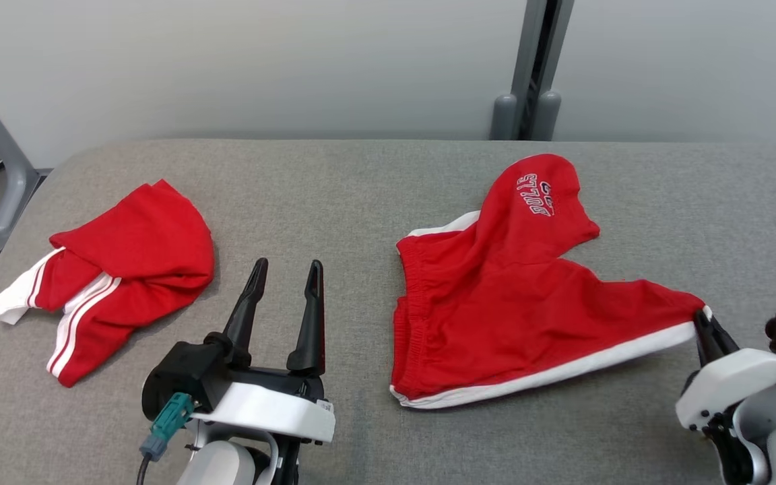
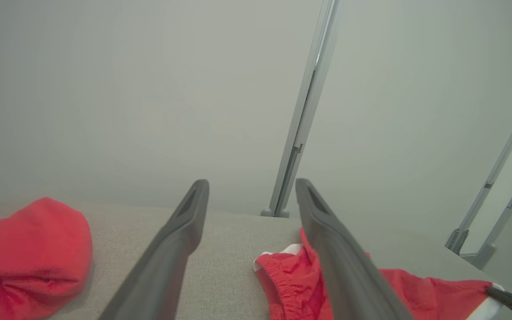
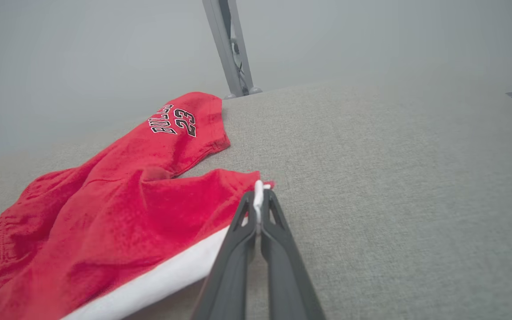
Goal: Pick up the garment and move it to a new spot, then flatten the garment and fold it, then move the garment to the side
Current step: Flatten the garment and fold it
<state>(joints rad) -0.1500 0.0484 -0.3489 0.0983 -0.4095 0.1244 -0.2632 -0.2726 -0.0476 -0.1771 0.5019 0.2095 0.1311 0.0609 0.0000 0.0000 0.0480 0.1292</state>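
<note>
The garment (image 1: 523, 296) is a pair of red shorts with a white hem stripe and "BULLS 23" lettering, lying crumpled right of centre on the grey padded table. In the right wrist view the garment (image 3: 118, 209) spreads to the left, and my right gripper (image 3: 258, 195) is shut on its white-edged leg corner. In the head view the right gripper (image 1: 703, 322) pinches that same corner at the far right. My left gripper (image 1: 287, 275) stands open over bare table, left of the waistband, holding nothing; its fingers (image 2: 180, 240) frame mostly bare table and wall.
A second red garment with white stripes (image 1: 112, 276) lies bunched at the table's left. A grey upright post (image 1: 529, 67) stands behind the far edge, with a plain wall behind. The table surface (image 1: 334, 195) is grey fabric.
</note>
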